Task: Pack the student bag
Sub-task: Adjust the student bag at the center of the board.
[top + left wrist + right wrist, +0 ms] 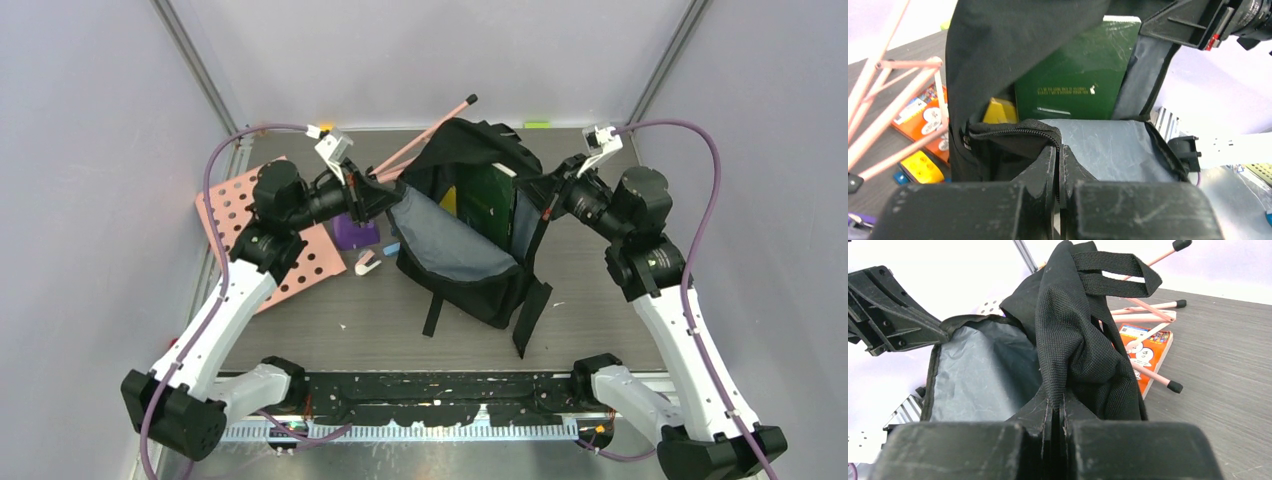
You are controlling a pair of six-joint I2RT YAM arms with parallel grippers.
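Near edge: a black mounting rail (430,392) runs along the front of the table (600,300), closest to the overhead camera, with your two arms rising from its ends.
Far left: a pink perforated board (232,205) lies flat on the table, partly under your left arm.
Left gripper: your left gripper (383,192) is pressed together on the bag's zippered rim; its wrist view shows the fingers (1040,170) pinching that black edge.
Loose items: a purple object (355,233) and a small white piece (366,263) sit on the table just left of the bag.
Behind the bag: a pink folding stand (425,135) pokes out leftward, with an orange book (1148,347) lying under its legs.
Student bag: the student bag (470,285) sits mid-table between your grippers, mouth held wide, grey lining (445,240) showing, straps trailing toward you.
Inside: a green book (1075,75) stands upright in the main compartment, a yellow item (1000,111) just to its left.
Right gripper: your right gripper (1058,400) is clamped on a fold of the bag's black fabric, at the right side of the opening.
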